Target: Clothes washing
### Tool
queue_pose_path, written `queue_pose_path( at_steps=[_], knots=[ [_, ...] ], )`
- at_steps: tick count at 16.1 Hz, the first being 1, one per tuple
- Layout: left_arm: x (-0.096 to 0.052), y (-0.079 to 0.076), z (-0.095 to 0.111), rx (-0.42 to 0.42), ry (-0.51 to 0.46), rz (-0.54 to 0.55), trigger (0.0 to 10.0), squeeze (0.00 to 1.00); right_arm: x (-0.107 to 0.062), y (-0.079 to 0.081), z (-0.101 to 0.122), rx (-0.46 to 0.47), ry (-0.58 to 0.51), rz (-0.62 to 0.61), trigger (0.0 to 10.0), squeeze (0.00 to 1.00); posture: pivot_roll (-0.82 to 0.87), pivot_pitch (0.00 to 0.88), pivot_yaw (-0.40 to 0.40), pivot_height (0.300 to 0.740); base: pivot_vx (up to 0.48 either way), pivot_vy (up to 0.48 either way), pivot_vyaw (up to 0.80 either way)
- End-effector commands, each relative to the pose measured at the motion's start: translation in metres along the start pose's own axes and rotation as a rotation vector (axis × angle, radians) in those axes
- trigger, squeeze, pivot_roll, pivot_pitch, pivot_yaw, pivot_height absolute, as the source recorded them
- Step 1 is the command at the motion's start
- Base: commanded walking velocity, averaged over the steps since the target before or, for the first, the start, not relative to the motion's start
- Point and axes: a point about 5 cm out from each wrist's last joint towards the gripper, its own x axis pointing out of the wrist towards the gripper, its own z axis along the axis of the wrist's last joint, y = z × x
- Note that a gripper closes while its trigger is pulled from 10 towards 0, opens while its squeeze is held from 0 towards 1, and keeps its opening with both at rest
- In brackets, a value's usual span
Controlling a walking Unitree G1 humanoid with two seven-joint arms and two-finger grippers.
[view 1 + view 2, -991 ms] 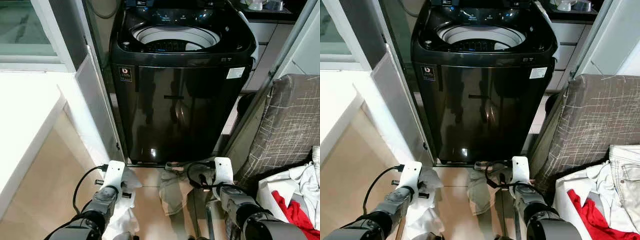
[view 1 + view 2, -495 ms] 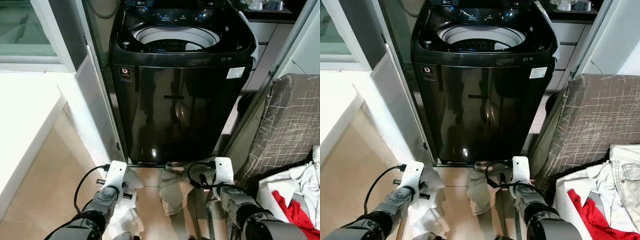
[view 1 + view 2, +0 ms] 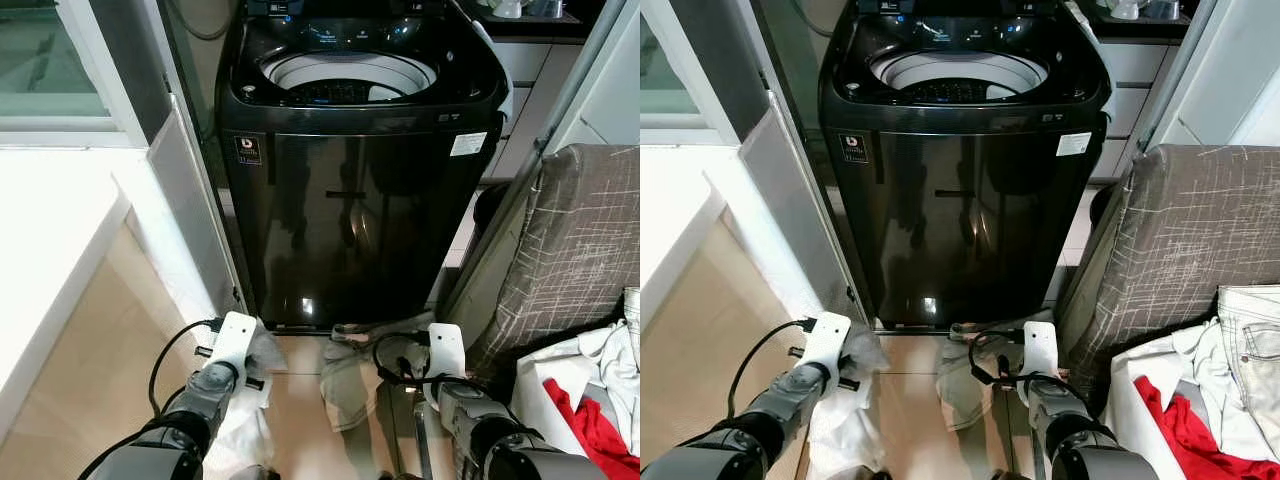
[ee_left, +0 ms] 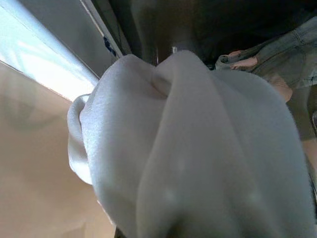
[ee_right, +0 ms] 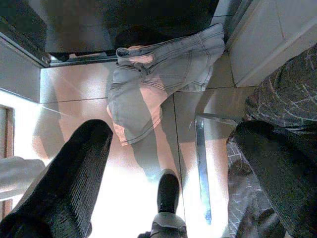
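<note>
We see a white cloth (image 4: 198,148) held up close to our left wrist camera, draped over where the fingers would be, and in the head views it hangs from the left gripper (image 3: 250,385) low at near left, above the tan floor (image 3: 100,340). We take that gripper to be closed on the cloth, though the fingers themselves are hidden by it. Just right of it, a pair of jeans (image 5: 158,84) lies crumpled on the tiles at the foot of the washer (image 3: 360,210), touching its base. Our right gripper (image 5: 173,163) hangs above the floor near the jeans with its two black fingers (image 5: 74,183) spread wide and nothing between them; a pale metal bar (image 5: 200,163) lies on the tiles beneath it. The washer is a black top-loader straight ahead, lid up, its pale drum (image 3: 350,72) showing, with a white sticker (image 3: 468,144) at the front's upper right corner. To its left stands a white panel (image 3: 185,200) and a white ledge (image 3: 50,220) beyond that. To the right is a brown patterned cushion (image 3: 580,240), and at near right a heap of laundry: a red garment (image 3: 590,425), white cloth (image 3: 590,355), and more jeans (image 3: 1250,340) at the far edge.
</note>
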Motion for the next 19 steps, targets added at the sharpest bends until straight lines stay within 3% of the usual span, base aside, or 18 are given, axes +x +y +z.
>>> queue_pose_path(
  at_steps=[1, 19],
  knots=[
    [-0.0003, 0.0, -0.0011, 0.009, 0.0, -0.001, 10.0, 0.0, -0.0002, -0.0002, -0.0009, -0.01, -0.001, -0.001, 10.0, 0.0, -0.11, 0.0, 0.047, 0.731, 0.0, 0.0, 0.0],
    [0.0, -0.0055, -0.0012, -0.009, -0.002, -0.007, 10.0, 0.0, -0.0003, -0.0037, -0.0018, -0.026, 0.005, -0.007, 10.0, 0.0, -0.11, 0.0, 0.026, 0.731, 0.0, 0.0, 0.0]
  ],
)
